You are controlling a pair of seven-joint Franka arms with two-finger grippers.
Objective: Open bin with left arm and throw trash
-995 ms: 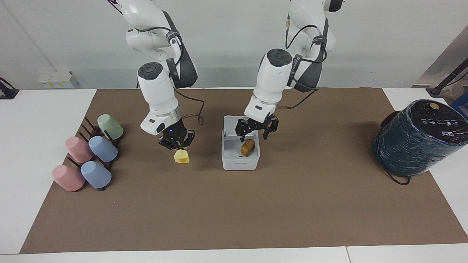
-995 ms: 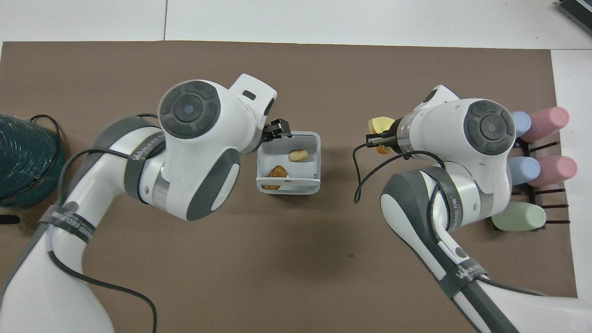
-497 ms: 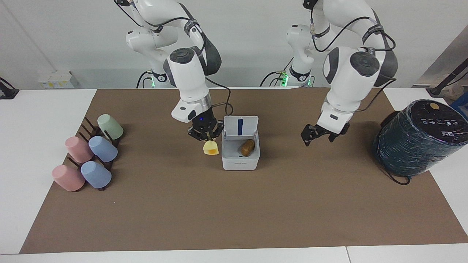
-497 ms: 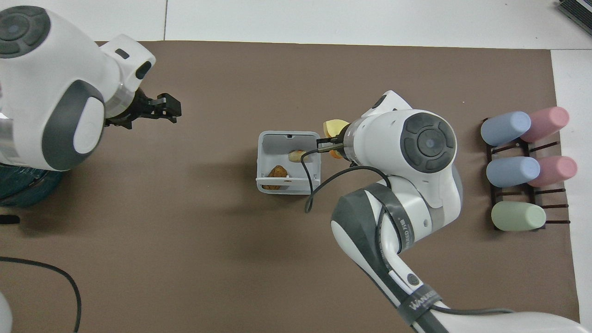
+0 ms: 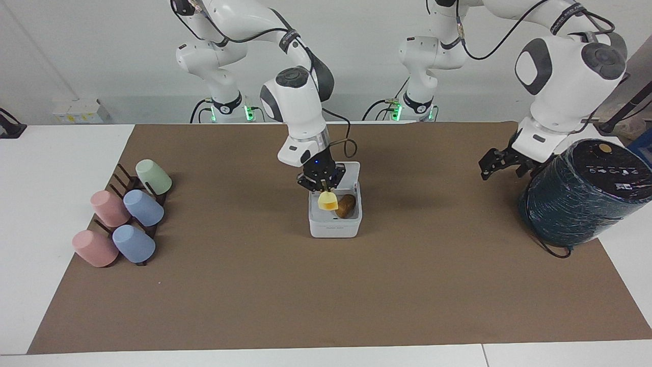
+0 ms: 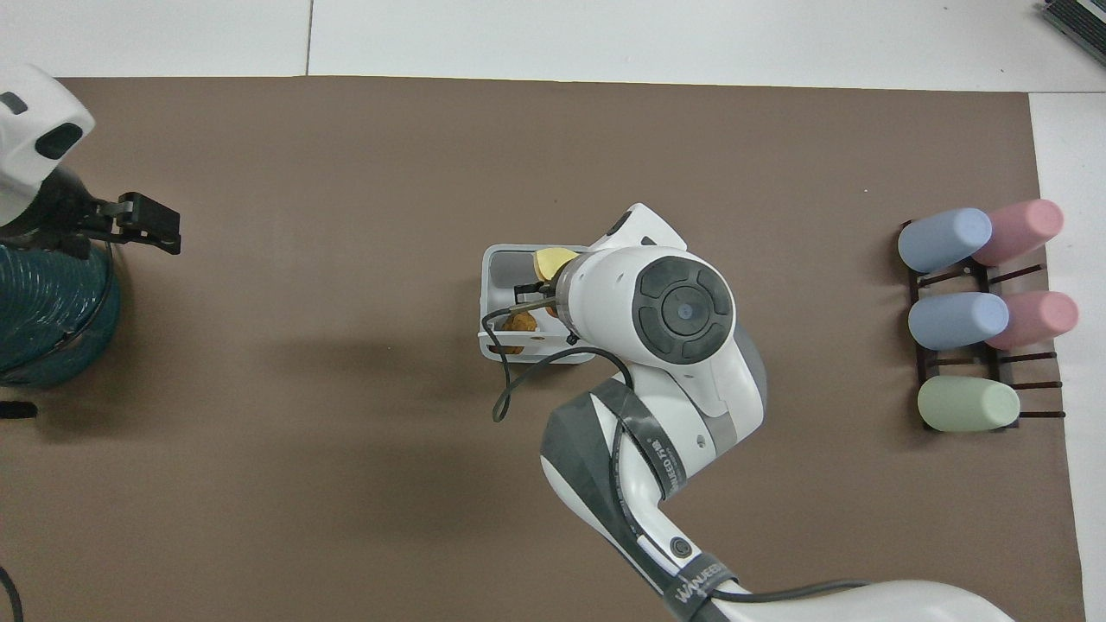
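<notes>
The white bin (image 5: 334, 228) stands open at the middle of the brown mat, its lid (image 5: 352, 171) upright on the side nearer the robots. It also shows in the overhead view (image 6: 489, 285). A brown bread-like lump (image 5: 346, 205) lies in it. My right gripper (image 5: 324, 191) is shut on the pale yellow block (image 5: 327, 202) and holds it over the open bin, just above the rim. The right arm hides the tan scrap. My left gripper (image 5: 501, 169) is open and empty, up in the air beside the teal cylinder.
A big dark teal wrapped cylinder (image 5: 580, 193) stands at the left arm's end of the table. A dark rack with several pastel cups (image 5: 127, 214) lies at the right arm's end. A brown mat (image 5: 326, 295) covers the table.
My right gripper has carried the yellow block sideways from the mat to over the open bin. My left gripper has pulled away from the bin to beside the teal cylinder.
</notes>
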